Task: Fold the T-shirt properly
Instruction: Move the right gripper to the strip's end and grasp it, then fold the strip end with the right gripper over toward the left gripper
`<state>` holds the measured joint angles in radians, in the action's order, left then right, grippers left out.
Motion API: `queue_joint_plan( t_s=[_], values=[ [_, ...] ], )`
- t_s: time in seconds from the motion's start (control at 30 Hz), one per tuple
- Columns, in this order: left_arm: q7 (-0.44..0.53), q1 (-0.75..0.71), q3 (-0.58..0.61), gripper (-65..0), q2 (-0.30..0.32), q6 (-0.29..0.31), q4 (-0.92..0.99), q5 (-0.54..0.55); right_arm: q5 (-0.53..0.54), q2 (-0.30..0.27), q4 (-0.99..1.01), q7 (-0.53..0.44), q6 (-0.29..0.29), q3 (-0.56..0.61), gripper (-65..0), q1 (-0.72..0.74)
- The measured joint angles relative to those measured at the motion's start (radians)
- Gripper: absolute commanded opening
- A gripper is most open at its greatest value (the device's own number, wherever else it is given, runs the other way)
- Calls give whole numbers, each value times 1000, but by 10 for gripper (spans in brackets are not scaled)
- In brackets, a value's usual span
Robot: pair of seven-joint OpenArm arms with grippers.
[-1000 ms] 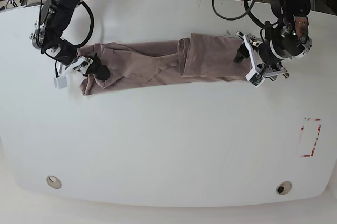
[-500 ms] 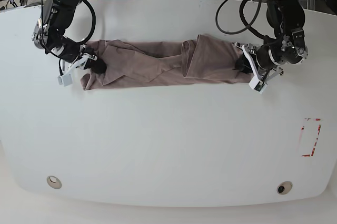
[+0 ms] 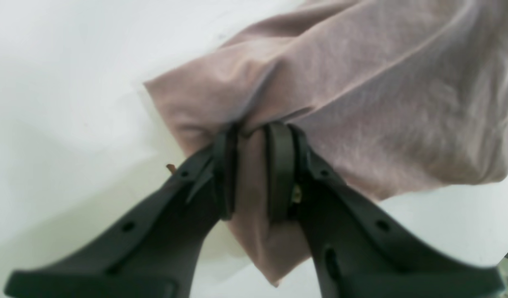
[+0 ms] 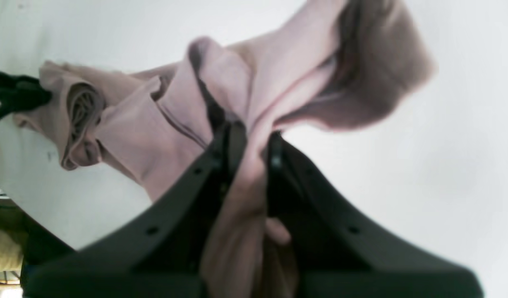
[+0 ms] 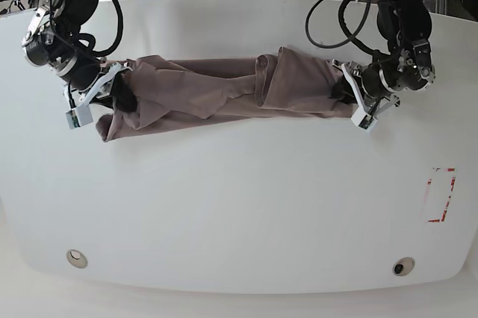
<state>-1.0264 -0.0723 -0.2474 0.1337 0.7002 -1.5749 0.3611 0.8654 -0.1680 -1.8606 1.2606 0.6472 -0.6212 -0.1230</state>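
Stretching: T-shirt point(image 5: 224, 90) lies as a long band across upper surface point(image 5: 239, 206).
Left gripper point(image 5: 348, 94): pinching its right-hand end.
Right gripper point(image 5: 119, 96): clamped on left-hand end, likely for a taut fold.

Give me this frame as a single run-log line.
T-shirt: long bunched strip on table | left gripper: shut on one end | right gripper: shut on other end | fold: not finished
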Motion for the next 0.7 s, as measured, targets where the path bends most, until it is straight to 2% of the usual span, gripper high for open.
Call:
queue_joint_plan(
  t_s=[0.07, 0.2, 0.37, 0.43, 0.63, 0.7],
  values=[
    [7, -10, 0, -542, 0, 0, -3, 3, -5, 1, -68, 13, -3, 3, -650, -23],
    [10, -11, 9, -542, 1, 0, -4, 6, 0, 5, -121, 0, -3, 85, -650, -52],
    [19, -38, 79, -542, -10, -4, -21, -3, 47, 110, -121, 16, -13, 149, -650, -76],
    [22, -46, 80, -542, -36, -4, -26, 4, 49, 148, -122, 15, -42, 174, -650, -77],
    [6, -45, 93, -542, -81, -3, -26, 15, 96, 274, -123, 16, -53, 248, -650, -79],
    [2, -44, 89, -542, -100, -3, -26, 13, 108, 298, -124, 16, -52, 284, -650, -80]
  ],
)
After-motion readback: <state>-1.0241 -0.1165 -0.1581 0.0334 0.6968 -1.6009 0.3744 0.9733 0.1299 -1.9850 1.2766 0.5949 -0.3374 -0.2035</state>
